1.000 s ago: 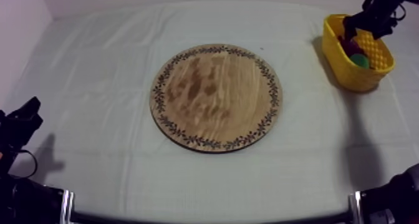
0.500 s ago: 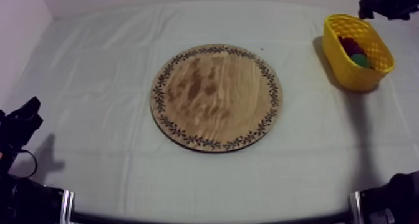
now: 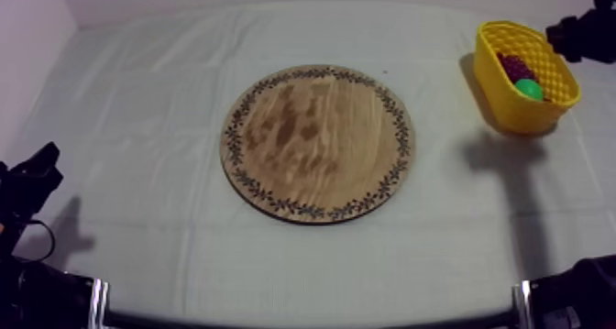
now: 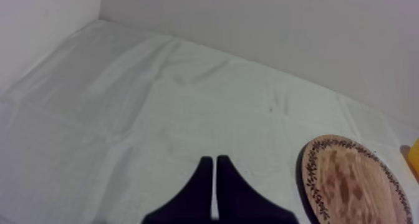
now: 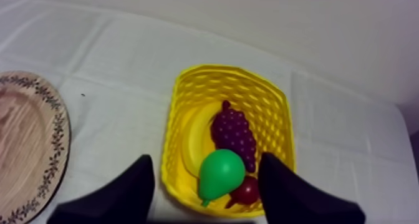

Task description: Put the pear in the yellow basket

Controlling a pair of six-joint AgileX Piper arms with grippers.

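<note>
The green pear (image 5: pixel 220 173) lies inside the yellow basket (image 5: pixel 187 89), beside a bunch of purple grapes (image 5: pixel 234 135), a banana (image 5: pixel 198 139) and a small red fruit (image 5: pixel 247 190). In the top view the pear (image 3: pixel 529 88) shows in the basket (image 3: pixel 513 108) at the far right. My right gripper (image 5: pixel 206 183) hangs open above the basket's near side, nothing between its fingers (image 5: pixel 134 186); its arm (image 3: pixel 579 32) reaches in from the upper right. The round wooden board (image 3: pixel 317 142) is bare. My left gripper (image 4: pixel 215 189) is shut over the cloth, left of the board (image 4: pixel 352 183).
The left arm (image 3: pixel 27 191) rests low at the table's left edge. The cloth (image 3: pixel 137 122) around the board is bare. A wall rises behind the table.
My right gripper has lifted out of the basket and drawn back toward the upper right. The pear stays in the basket. The left arm has not moved.
</note>
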